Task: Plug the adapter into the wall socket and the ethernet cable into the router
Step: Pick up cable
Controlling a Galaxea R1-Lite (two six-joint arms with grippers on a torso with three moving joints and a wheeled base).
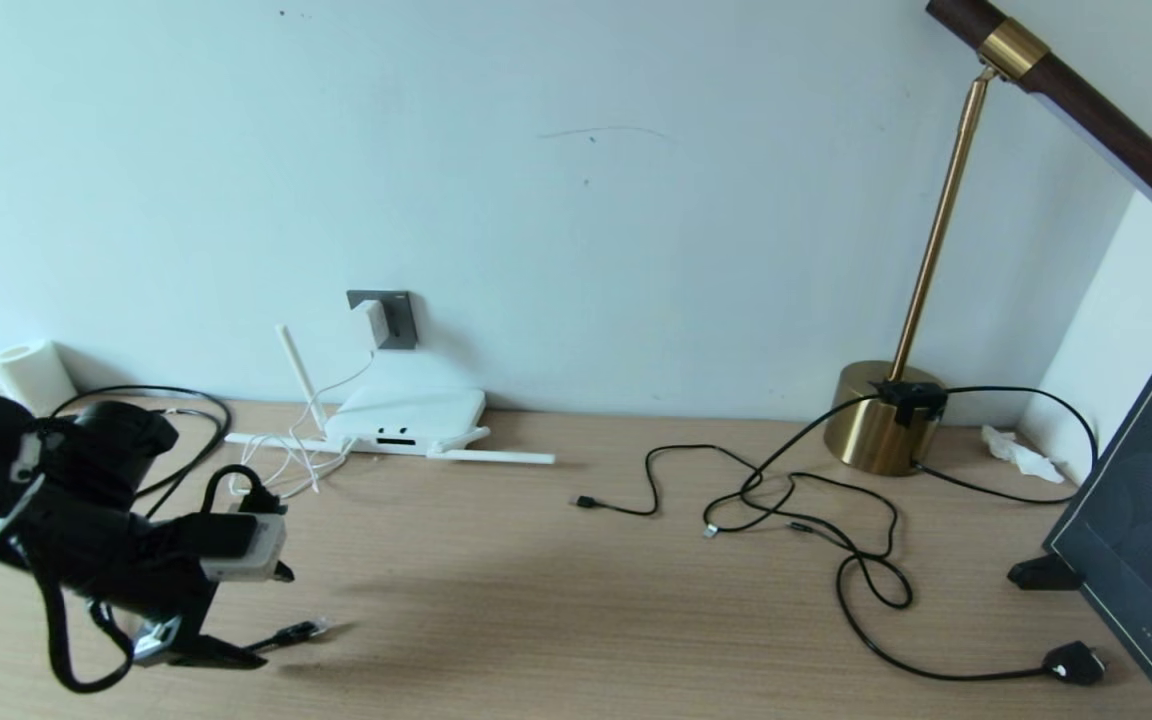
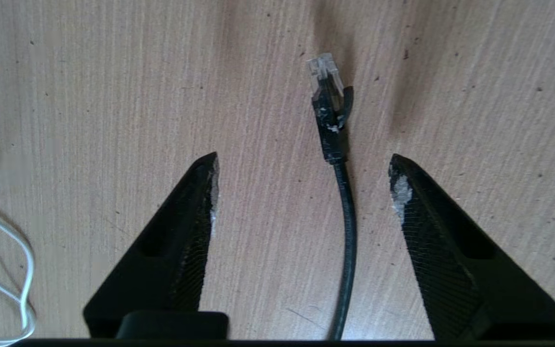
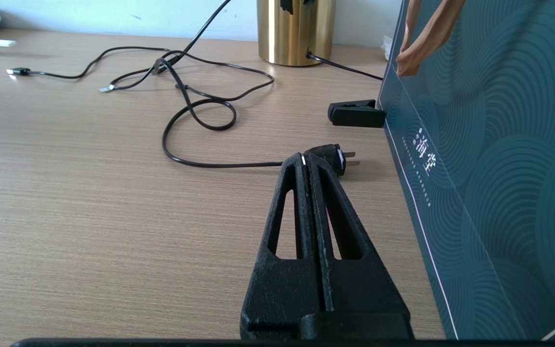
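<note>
Ethernet cable: thick black cable with clear-tipped clip connector [image 2: 328, 91] lay on the wood-grain desk [image 1: 536, 600], lower left of the head view, between the fingers, touching neither.
Left gripper: black claw [image 2: 301, 178] spread wide around the cable, gripping nothing.
Right gripper: black claw [image 3: 309, 164] pressed together, empty, parked near a black plug [image 3: 333, 158].
Router: flat white box with stick antennas [image 1: 406, 415] sat mid-left by the wall, cable not yet in.
Adapter: small white cube [image 1: 373, 322] seemingly seated in the dark grey wall socket [image 1: 396, 318].
Left to do: grasp cable, plug into router.
</note>
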